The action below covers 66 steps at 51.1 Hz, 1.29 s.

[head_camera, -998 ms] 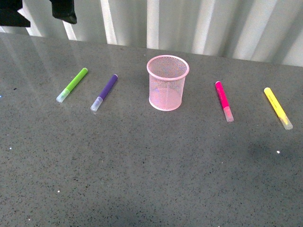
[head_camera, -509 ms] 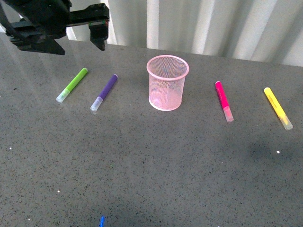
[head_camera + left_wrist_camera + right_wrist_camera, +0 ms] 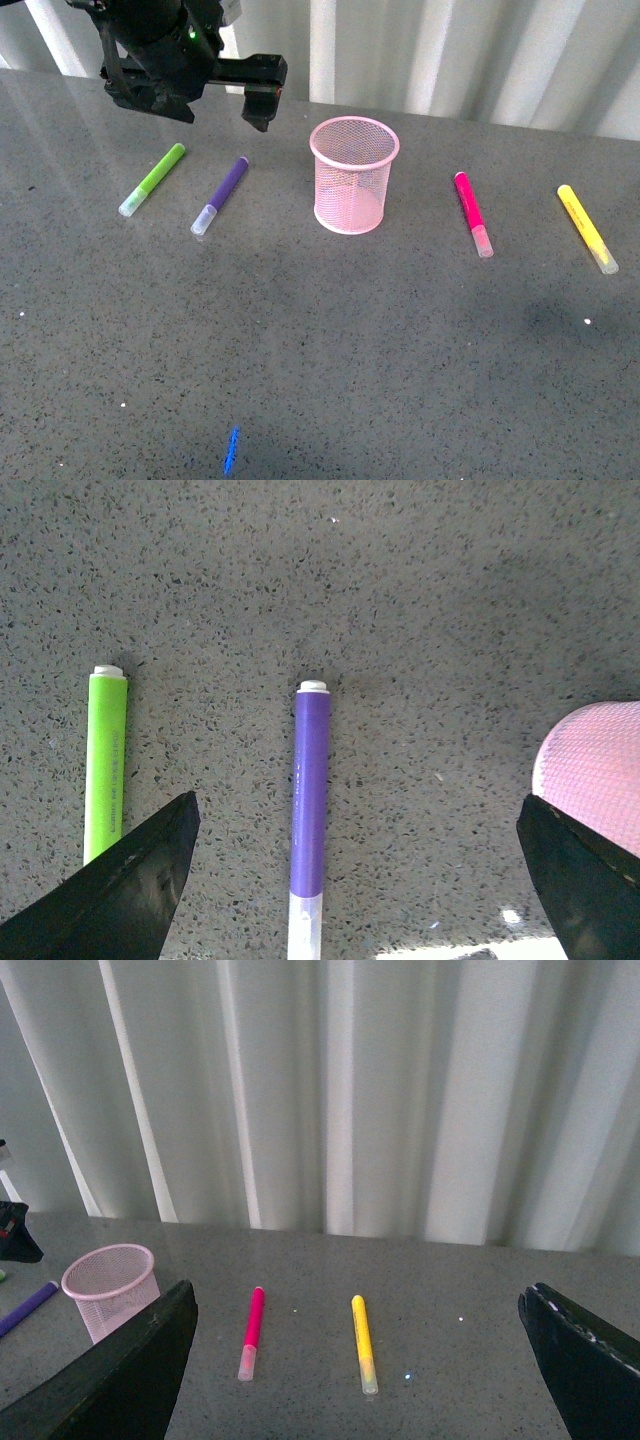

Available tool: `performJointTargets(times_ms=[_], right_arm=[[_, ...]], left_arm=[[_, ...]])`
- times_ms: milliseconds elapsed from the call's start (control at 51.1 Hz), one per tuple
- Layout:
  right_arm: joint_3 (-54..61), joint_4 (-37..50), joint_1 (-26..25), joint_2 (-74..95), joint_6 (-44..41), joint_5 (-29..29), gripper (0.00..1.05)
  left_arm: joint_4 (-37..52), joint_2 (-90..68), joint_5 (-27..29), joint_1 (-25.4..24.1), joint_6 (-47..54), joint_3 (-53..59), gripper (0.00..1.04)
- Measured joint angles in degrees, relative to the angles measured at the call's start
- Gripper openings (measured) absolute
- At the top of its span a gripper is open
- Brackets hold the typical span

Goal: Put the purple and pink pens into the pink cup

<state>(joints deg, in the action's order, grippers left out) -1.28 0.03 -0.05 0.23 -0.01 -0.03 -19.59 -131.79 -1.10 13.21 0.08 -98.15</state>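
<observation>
The left hand (image 3: 357, 815) is hovering in the upper left of the front view, above the purple pen (image 3: 222, 193), with its fingers spread wide and nothing between them but bare surface (image 3: 350, 350) and the pen itself. The right hand (image 3: 357, 1300) is also standing wide open and empty, looking from a distance at the pink pen (image 3: 472, 212) lying right of centre. Both pens are lying flat, one on either side of the pink cup (image 3: 353, 175), which is standing upright in the middle of the front view with nothing showing inside it. The step in hand appears to be the reach for the purple pen. In the left wrist view the barrel is running lengthwise between the fingers, so the closing direction is already crossing it squarely. However, the pen is sitting left of the midline, and the green marker (image 3: 153, 178) is lying just beside the left finger. Shifting the hand so that the purple barrel is centred should keep that finger from landing on the green marker as it descends. Gripping the coloured barrel rather than the pale cap looks wiser, since the cap may slip or pull off. The yellow marker (image 3: 586, 227) at the far right is not part of this
</observation>
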Motion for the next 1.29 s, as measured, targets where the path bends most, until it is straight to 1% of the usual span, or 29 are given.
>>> performJointTargets(times_ms=[411, 900, 1272, 1291], right_arm=[[0.0, 0.0, 0.0, 0.0, 0.0, 0.0, 0.98], [0.0, 0.0, 0.0, 0.0, 0.0, 0.0, 0.98], [0.0, 0.0, 0.0, 0.0, 0.0, 0.0, 0.98], [0.0, 0.0, 0.0, 0.0, 0.0, 0.0, 0.98]], left_arm=[[0.0, -5.0, 0.1, -0.1, 2.0, -1.0, 0.98], [-2.4, -11.5, 0.9, 1.6, 3.1, -9.1, 0.98], [-2.5, -13.9, 1.1, 2.7, 4.2, -11.3, 0.98], [-2.3, -14.1, 1.1, 2.8, 4.5, -11.3, 0.95]])
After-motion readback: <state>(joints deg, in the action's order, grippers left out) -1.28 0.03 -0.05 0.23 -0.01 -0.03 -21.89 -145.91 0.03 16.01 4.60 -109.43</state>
